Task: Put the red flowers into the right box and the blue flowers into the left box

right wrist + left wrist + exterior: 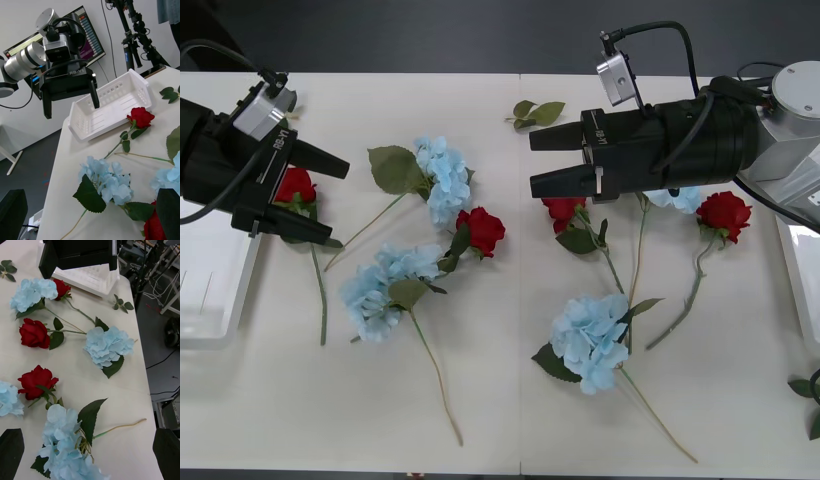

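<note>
I am holding both tools above the counter [480, 420], where every flower is lying loose; neither box appears to hold a bloom yet. My left tool [330, 200], its black fingers spread wide and pinching nothing, is hanging over the red flower [295, 186] at the far left, just beside the left box [210, 290]. I judge that the arm is placed this way because the rose lies nearest it, though that bloom belongs in the opposite tray. The rose's head is sitting between the spread fingers, its stem running toward six o'clock.

My right tool [532, 160], likewise spread and empty, is pointing toward nine o'clock across the counter's middle. A second red flower [563, 208] is lying just at its five o'clock, partly under the lower finger. A third [723, 213] is showing beneath the arm, close to the right box [802, 290] at the counter's right edge. A fourth [482, 230] is resting at centre, touching two blue flowers [442, 172] at its eleven and seven o'clock. Another blue cluster [590, 340] is lying at six o'clock from my right tool, well apart from it.
</note>
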You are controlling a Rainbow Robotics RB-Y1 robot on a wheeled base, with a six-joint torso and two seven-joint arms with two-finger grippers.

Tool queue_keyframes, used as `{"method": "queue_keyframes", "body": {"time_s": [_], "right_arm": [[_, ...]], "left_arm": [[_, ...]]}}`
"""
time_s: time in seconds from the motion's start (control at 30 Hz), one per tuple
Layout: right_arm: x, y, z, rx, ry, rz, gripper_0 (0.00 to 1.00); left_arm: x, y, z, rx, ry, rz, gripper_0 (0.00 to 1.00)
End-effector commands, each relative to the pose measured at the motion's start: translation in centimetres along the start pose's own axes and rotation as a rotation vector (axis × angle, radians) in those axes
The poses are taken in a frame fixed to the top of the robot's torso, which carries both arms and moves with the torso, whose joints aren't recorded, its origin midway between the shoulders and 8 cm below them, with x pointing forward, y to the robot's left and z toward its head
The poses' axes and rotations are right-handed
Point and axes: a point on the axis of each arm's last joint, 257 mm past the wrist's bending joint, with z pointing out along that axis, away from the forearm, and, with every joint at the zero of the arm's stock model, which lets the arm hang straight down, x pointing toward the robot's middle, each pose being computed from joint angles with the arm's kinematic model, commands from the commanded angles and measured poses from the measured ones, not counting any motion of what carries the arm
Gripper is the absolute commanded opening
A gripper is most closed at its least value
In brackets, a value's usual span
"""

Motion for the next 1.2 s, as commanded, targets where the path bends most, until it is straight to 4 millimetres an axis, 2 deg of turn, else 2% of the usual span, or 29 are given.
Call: {"method": "queue_keyframes", "body": {"time_s": [0.03, 0.13, 0.17, 0.33, 0.5, 0.73, 0.8, 0.97, 1.2], "right_arm": [[-0.9, 0.9, 0.5, -0.021, -0.012, -0.029, 1.00], [-0.9, 0.9, 0.5, -0.021, -0.012, -0.029, 1.00], [3.3, 1.1, 1.2, -0.028, 0.010, 0.054, 1.00], [2.6, 0.8, 1.0, -0.019, 0.003, 0.046, 1.00], [2.3, 0.1, 0.2, 0.003, 0.045, 0.000, 1.00], [3.8, -0.8, -1.8, 0.063, 0.271, 0.239, 1.00], [4.4, -0.7, -2.6, 0.091, 0.332, 0.354, 1.00], [8.0, -1.6, -6.3, 0.254, 0.508, 0.647, 1.00], [12.3, -3.6, -13.5, 0.575, 0.672, 0.917, 1.00]], "left_arm": [[0.0, 0.6, -1.9, -0.027, 0.012, 0.006, 1.00], [0.1, 1.3, -2.1, -0.055, 0.029, 0.015, 1.00], [0.4, 1.6, -2.2, -0.065, 0.038, 0.016, 1.00], [1.0, 2.4, -2.2, -0.099, 0.071, 0.025, 1.00], [3.0, 3.2, -2.4, -0.143, 0.125, -0.174, 1.00], [7.1, 5.7, -3.4, -0.299, 0.205, -0.473, 1.00], [8.2, 6.4, -3.7, -0.351, 0.207, -0.554, 1.00], [11.2, 8.6, -4.5, -0.507, 0.195, -0.770, 1.00], [14.7, 9.6, -4.3, -0.687, 0.198, -1.055, 1.00]]}}
